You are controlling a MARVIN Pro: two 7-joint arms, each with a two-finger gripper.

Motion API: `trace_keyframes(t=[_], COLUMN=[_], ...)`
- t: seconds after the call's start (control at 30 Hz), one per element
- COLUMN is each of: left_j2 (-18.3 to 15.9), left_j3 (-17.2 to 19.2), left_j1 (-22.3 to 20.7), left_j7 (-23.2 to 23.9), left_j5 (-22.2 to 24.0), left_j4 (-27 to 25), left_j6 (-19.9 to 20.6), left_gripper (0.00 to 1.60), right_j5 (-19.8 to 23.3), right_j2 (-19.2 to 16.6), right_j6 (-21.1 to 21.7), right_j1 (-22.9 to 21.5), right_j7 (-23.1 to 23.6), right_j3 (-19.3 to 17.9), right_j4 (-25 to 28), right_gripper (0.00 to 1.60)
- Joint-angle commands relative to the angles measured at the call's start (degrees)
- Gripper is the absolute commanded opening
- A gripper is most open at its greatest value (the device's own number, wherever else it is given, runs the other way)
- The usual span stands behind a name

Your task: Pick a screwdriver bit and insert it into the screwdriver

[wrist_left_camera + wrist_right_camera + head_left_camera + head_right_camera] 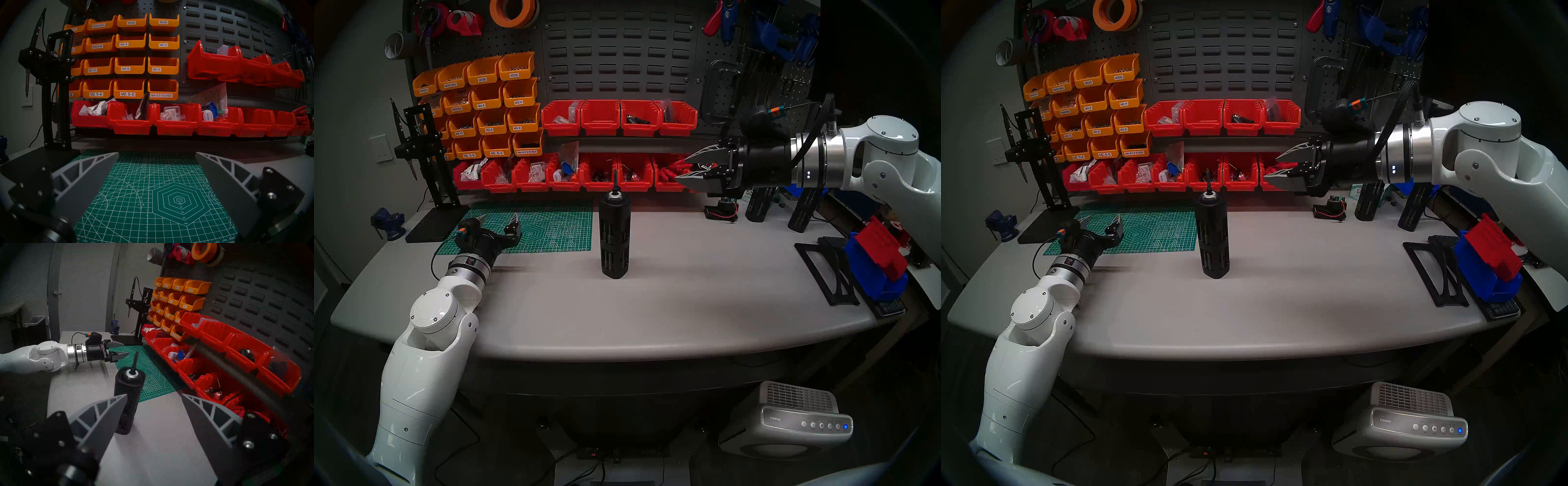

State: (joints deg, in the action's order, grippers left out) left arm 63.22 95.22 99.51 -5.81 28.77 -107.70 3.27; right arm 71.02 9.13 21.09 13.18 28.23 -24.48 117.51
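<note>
The screwdriver (615, 236), a tall black slotted cylinder, stands upright mid-table; it also shows in the head stereo right view (1213, 236) and the right wrist view (128, 392). The thin dark screwdriver bit (614, 179) stands upright in its silver-ringed top socket, also seen in the other head view (1208, 180) and the right wrist view (134, 361). My right gripper (682, 168) is open and empty, raised to the right of the screwdriver's top, in front of the red bins. My left gripper (499, 220) is open and empty, low over the green mat (153, 195).
Red bins (599, 173) and orange bins (490, 101) line the back wall. A black stand (426, 169) holding a pen-shaped tool is at the back left. A blue and red block (877, 258), a black frame (826, 275) and two black cylinders (758, 203) are at the right.
</note>
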Motion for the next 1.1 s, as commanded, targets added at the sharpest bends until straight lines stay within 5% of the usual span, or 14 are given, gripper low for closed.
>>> trace_keyframes(t=[0.0, 1.07], left_j2=[-0.11, -0.11], left_j3=[0.58, 0.58], left_j1=[-1.38, -1.38], left_j7=[0.04, 0.04], left_j5=[0.06, 0.06], left_j4=[-1.58, -1.58], left_j6=[-0.81, -0.81], left_gripper=[1.6, 1.6], right_j5=[-0.1, -0.88], right_j2=[-1.73, -2.86], right_j6=[-3.36, -15.25], right_j1=[1.69, 12.26], right_j7=[-5.65, -27.0], right_j3=[-1.36, -0.55], right_j4=[1.3, 5.74], right_gripper=[1.25, 1.36])
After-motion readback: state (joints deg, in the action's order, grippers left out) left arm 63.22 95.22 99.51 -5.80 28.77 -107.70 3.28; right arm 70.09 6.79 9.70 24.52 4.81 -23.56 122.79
